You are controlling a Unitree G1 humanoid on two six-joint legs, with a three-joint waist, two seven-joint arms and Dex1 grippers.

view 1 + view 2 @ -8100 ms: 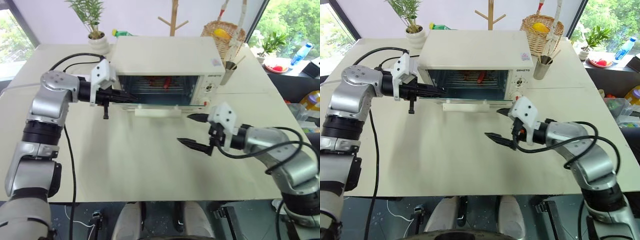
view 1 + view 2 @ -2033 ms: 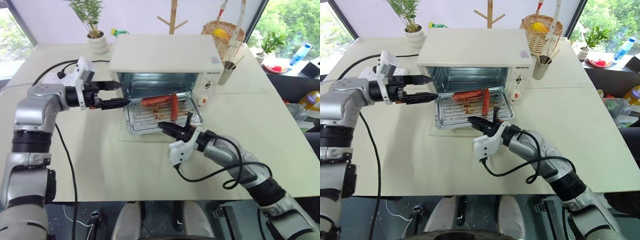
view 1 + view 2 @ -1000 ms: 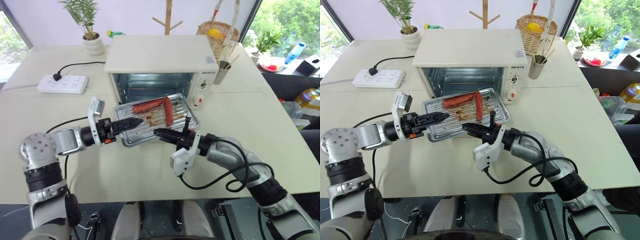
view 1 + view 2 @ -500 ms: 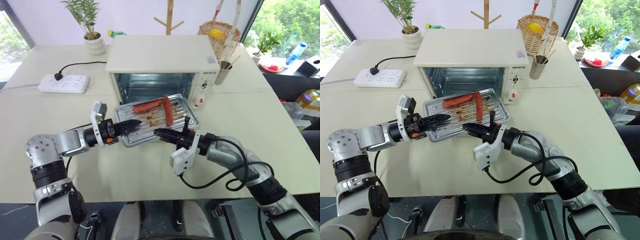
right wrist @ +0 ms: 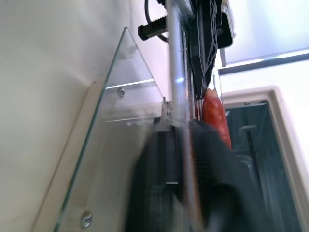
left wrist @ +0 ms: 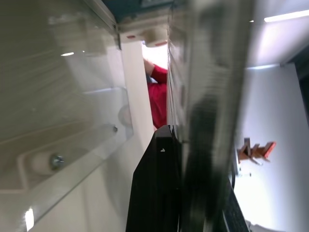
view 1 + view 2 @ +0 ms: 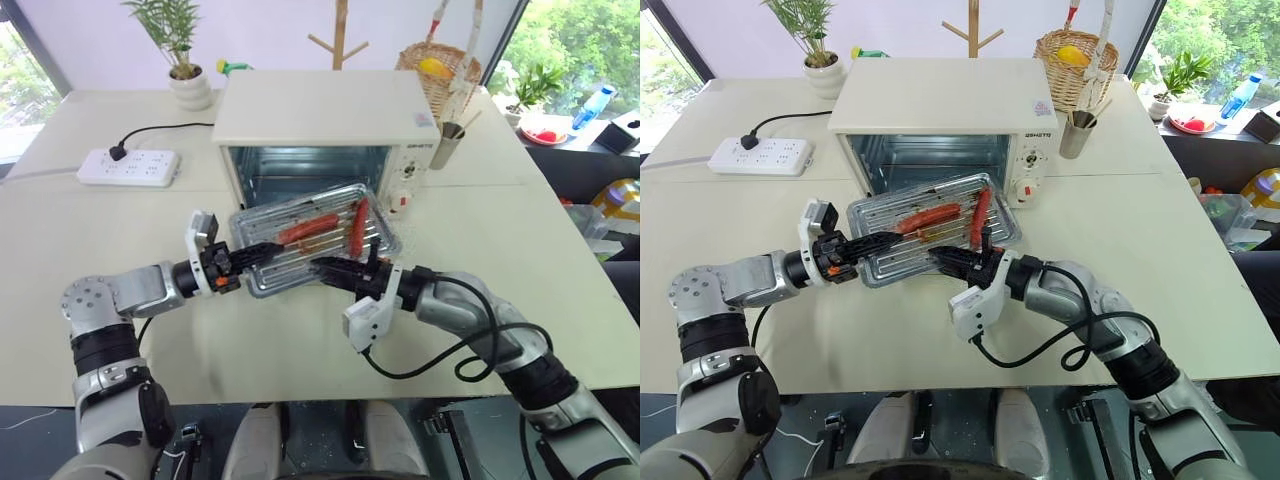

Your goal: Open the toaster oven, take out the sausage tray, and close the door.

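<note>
The cream-white toaster oven stands at the back middle of the table. Its glass door is open and lies flat in front of it. Above the door the silver sausage tray is held tilted in the air. Two reddish sausages lie on its ridged bottom. My left gripper is shut on the tray's left rim. My right gripper is at the tray's front rim, and the right wrist view shows the rim running straight along it.
A white power strip lies at the back left, with a potted plant behind it. A wicker basket and a metal cup stand to the right of the oven. Bare table lies in front of the tray and on both sides.
My left gripper has shut on the tray's left rim and rolled. The tray has tipped with it, and both sausages have shifted on it. The right hand has moved to the tray's front rim and nearly closed.
</note>
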